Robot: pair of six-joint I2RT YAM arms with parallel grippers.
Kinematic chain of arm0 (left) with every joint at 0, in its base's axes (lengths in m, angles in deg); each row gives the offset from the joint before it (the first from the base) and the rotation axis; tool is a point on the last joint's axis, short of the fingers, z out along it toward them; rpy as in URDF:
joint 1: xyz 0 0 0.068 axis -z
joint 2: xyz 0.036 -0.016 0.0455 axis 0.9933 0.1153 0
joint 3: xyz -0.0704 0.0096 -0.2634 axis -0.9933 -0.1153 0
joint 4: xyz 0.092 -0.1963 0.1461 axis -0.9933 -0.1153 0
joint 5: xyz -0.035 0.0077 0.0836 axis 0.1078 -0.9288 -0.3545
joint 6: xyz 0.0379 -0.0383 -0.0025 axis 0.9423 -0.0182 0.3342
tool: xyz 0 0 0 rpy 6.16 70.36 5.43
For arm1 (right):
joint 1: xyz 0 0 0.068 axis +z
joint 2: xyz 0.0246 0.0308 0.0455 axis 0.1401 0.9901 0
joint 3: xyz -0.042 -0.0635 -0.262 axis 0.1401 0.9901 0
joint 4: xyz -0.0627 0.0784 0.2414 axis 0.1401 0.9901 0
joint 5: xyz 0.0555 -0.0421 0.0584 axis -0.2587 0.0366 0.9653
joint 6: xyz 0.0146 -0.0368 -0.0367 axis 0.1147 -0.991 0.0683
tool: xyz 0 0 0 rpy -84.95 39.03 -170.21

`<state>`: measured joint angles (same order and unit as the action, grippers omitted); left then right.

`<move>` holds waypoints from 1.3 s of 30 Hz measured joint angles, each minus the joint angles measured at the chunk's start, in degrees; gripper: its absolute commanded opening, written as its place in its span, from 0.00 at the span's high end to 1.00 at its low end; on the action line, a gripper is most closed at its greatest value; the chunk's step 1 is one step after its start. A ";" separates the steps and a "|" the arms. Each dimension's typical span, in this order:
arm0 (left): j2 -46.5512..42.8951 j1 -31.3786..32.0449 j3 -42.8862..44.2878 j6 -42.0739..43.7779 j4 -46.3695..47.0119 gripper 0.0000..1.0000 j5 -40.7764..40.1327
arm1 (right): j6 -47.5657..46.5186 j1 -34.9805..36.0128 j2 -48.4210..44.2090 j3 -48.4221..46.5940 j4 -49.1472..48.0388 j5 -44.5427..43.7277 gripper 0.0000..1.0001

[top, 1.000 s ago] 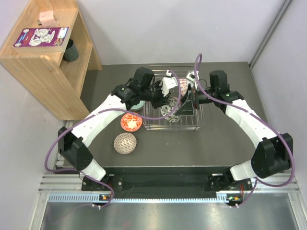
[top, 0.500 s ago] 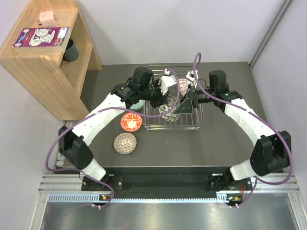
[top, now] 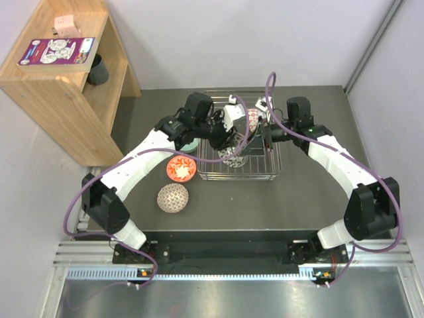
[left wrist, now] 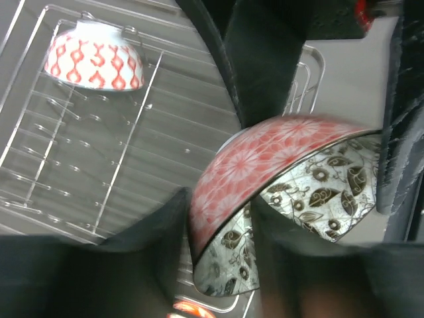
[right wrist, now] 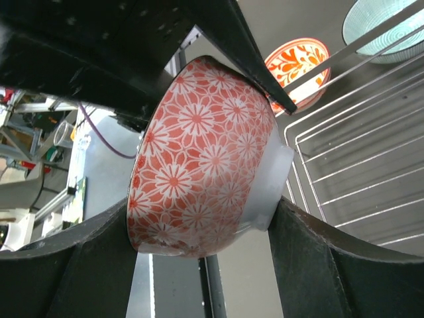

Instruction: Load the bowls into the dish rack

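The right gripper (right wrist: pixel 202 205) is closed on the red flower bowl (right wrist: pixel 199 152), one finger at the rim and one at the foot. It holds the bowl on edge over the dish rack (top: pixel 258 176) by the table's (top: pixel 298 199) far edge; the tines (left wrist: pixel 50 132) lie straight below, I judge. The left gripper (left wrist: pixel 220 218) stands narrow about the bowl's rim, but whether it pinches I cannot tell. I count five bowls: this one, a red drop-pattern bowl (left wrist: pixel 93 53) upside down in the rack, and toward the table's left edge, nearer the left arm (top: pixel 142 156), a mint bowl (right wrist: pixel 391 20), an orange floral bowl (top: pixel 180 168) and a mesh bowl (top: pixel 173 197).
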<state>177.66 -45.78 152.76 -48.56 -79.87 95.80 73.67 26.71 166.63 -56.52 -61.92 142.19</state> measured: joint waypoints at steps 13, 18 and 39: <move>-0.15 -7.54 -3.37 -4.09 6.62 0.01 3.41 | 2.49 -0.57 0.15 2.56 -3.13 -6.12 1.00; -2.38 -14.93 -8.04 -7.19 9.81 0.01 3.65 | 2.56 -0.83 0.15 2.49 -2.91 -10.43 1.00; -10.34 -22.32 -23.28 -9.31 15.54 0.01 -3.67 | -0.92 3.08 13.99 -18.01 1.05 -54.95 1.00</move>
<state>167.32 -68.09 129.48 -57.87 -64.33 92.13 72.75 29.79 180.62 -74.53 -60.87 87.24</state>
